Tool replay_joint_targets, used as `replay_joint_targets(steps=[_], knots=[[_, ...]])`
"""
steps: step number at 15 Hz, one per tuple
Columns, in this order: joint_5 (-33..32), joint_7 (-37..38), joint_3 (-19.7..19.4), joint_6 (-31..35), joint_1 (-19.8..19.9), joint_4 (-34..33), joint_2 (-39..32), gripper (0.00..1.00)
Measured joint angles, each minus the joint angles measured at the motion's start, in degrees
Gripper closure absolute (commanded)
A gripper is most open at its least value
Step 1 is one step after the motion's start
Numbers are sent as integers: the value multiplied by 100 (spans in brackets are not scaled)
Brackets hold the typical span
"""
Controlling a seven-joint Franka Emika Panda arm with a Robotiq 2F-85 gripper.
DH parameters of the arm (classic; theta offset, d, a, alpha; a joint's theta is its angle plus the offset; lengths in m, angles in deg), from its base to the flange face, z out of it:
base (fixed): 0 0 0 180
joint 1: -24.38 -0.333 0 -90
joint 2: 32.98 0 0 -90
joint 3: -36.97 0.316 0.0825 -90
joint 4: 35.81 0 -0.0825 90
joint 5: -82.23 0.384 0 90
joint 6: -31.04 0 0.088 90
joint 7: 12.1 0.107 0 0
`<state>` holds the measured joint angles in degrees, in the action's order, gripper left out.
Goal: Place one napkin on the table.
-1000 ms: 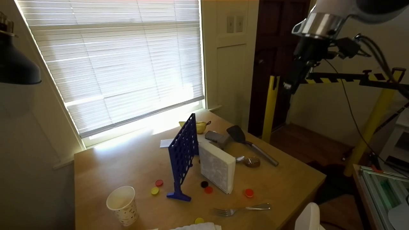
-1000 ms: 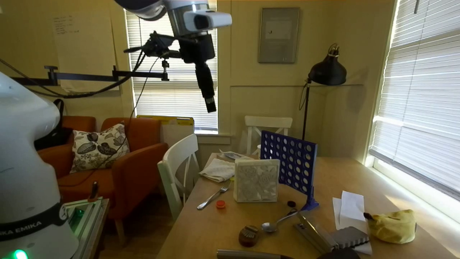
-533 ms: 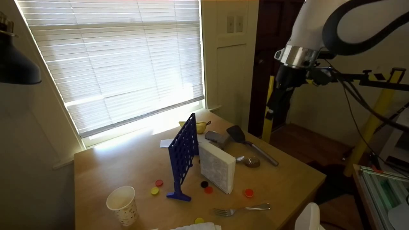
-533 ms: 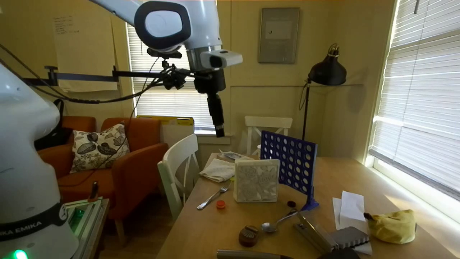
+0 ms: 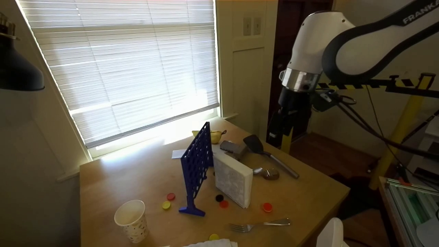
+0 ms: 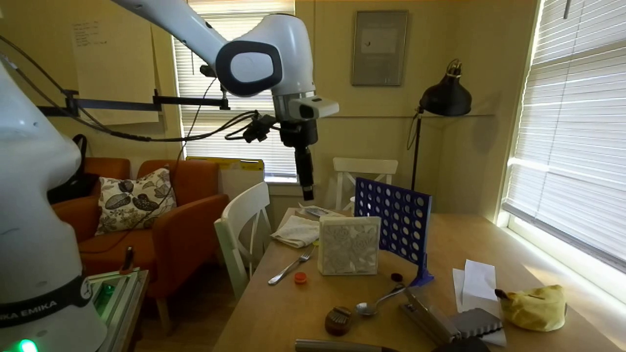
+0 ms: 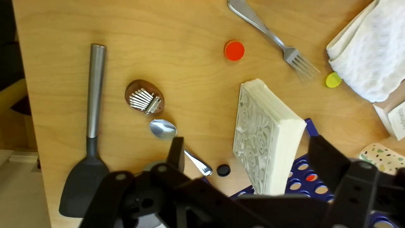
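Observation:
The white napkin holder [image 5: 233, 178] stands upright on the light tan table [image 5: 144, 181]. It has a carved floral face in an exterior view [image 6: 349, 247]. In the wrist view the holder [image 7: 256, 136] seems packed with white paper whose edges show along its top and side [image 7: 284, 152]; no single napkin can be told apart. My gripper [image 7: 247, 152] is open and holds nothing. Its fingers appear on either side of the holder in the wrist view. In both exterior views the gripper [image 5: 273, 133] [image 6: 307, 195] is in the air, higher than the holder and apart from it.
A blue upright game grid [image 5: 197, 164] stands close behind the holder. A fork [image 7: 269, 34], spoon [image 7: 163, 129], thumb piano [image 7: 145, 97], spatula [image 7: 93, 95] and several small discs lie around. A white cloth [image 7: 373, 47], paper cup [image 5: 132, 219] and yellow pouch [image 6: 533, 308] are on the table.
The arm has come down toward the table, moving left in an exterior view and right in an exterior view. The objects on the table have not moved.

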<state>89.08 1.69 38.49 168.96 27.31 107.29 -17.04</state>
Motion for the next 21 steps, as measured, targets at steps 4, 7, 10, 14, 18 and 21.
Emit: replay_joint_targets(steps=[4,7,10,14,18,21], knots=[[-5,228,109,198,-52,-374,-529,0],[-4,229,108,116,-94,-627,-814,0],[-4,229,107,105,-97,-692,-883,0],[-4,229,103,131,-104,-691,-890,0],[-4,229,103,322,-149,-749,-1021,14],[-4,233,84,465,-150,-882,-1273,41]])
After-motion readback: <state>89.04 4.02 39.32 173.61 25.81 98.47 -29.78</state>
